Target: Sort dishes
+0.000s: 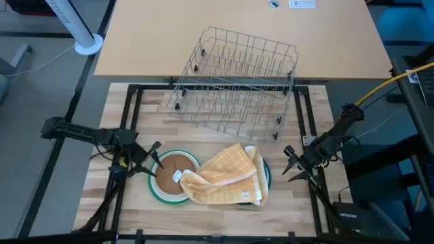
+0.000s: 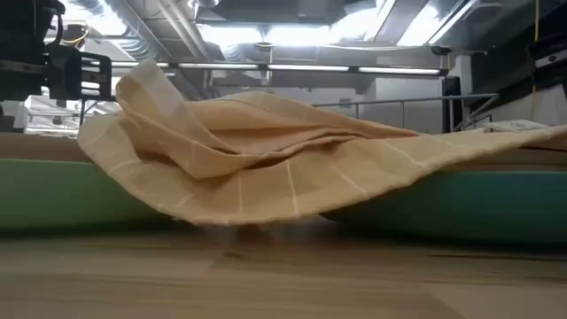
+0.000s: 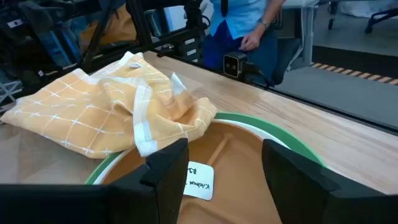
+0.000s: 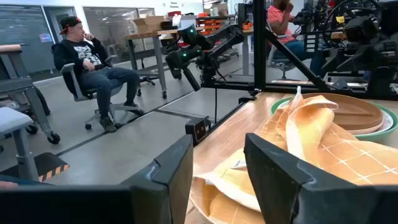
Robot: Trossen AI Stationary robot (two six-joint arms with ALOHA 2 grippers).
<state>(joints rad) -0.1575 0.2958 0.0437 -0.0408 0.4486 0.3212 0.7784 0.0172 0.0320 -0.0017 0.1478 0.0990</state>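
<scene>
left gripper (image 1: pixel 153 163) hovers with fingers spread apart, empty, at the left edge of a small round brown wooden plate (image 1: pixel 172 173) that sits on a white plate inside a larger green plate (image 1: pixel 157 193); a white paper label (image 3: pixel 199 185) lies on the brown one. a crumpled yellow checked cloth (image 1: pixel 227 177) lies just right of the stack, covering part of it and most of a teal-blue plate (image 1: pixel 266 173). right gripper (image 1: pixel 292 165) waits near the table's right edge, fingers apart, holding nothing. a grey wire rack (image 1: pixel 237 81) stands behind the plates on the light wooden table (image 1: pixel 224 217). people sit in the room beyond
</scene>
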